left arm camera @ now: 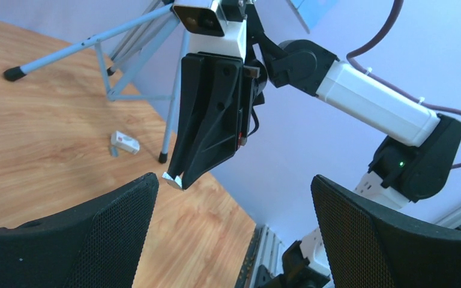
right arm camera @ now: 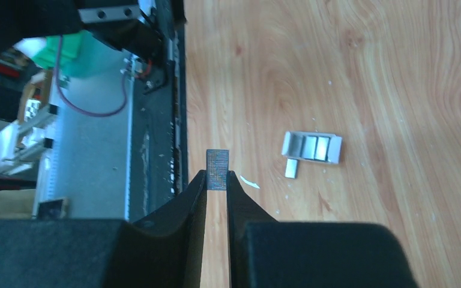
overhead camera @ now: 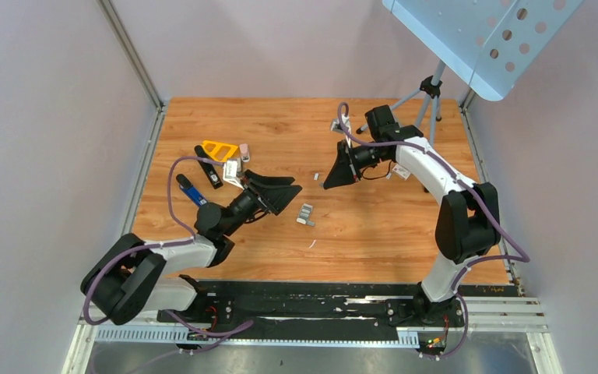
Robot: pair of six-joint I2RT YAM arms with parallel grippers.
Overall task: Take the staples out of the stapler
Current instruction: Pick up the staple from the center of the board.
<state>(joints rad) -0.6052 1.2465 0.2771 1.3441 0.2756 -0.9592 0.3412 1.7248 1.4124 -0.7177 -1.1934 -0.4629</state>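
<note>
The right gripper (right arm camera: 217,177) is clenched on a short strip of staples (right arm camera: 217,168), held over the table (overhead camera: 389,234) near its middle. At its 9 o'clock the left gripper (overhead camera: 286,193) gapes, empty, close but apart. A gray tray (overhead camera: 305,214) lies at 7 o'clock and a loose strip (overhead camera: 315,176) at 10. Bare wood is open toward 5 and 12. A tripod (overhead camera: 432,101) stands at 2. Black (overhead camera: 208,166), yellow (overhead camera: 219,149) and blue (overhead camera: 191,189) pieces cluster far at 9; I cannot tell which is the stapler.

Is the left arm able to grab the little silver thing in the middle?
Probably yes: the left gripper is open, and the silver piece lies close by with nothing between them.
</note>
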